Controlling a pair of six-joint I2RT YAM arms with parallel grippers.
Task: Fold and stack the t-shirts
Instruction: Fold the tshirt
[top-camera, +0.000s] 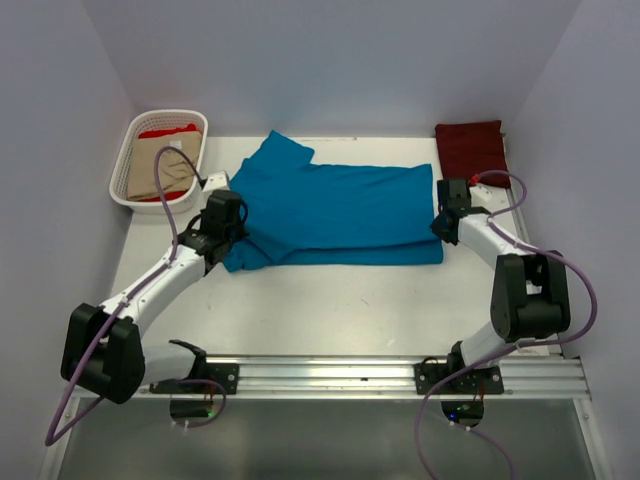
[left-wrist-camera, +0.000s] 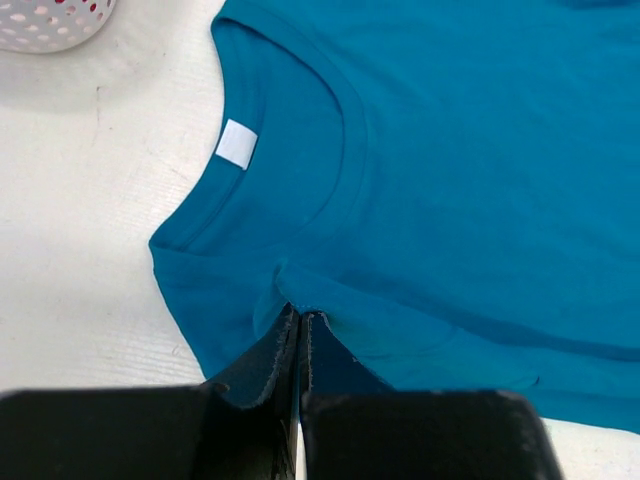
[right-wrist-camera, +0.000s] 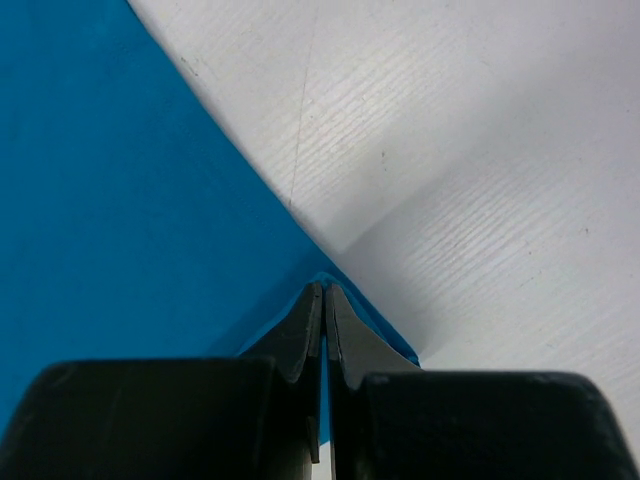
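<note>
Closed left fingers pinch the teal shirt near its collar; closed right fingers pinch its opposite corner. Between them the shirt's edge is held raised above the surface. Either thin pinch may slip if the arms lift unevenly, leaving a crooked fold.

Stretches the left arm from 7 o'clock toward 9 o'clock, forearm slanting inward. Pinches the left gripper tight on the edge of the teal-blue t-shirt. Folds the right arm at 4 o'clock, forearm angling up to 3 o'clock. Clamps the right gripper tight on the same cloth's edge.
</note>
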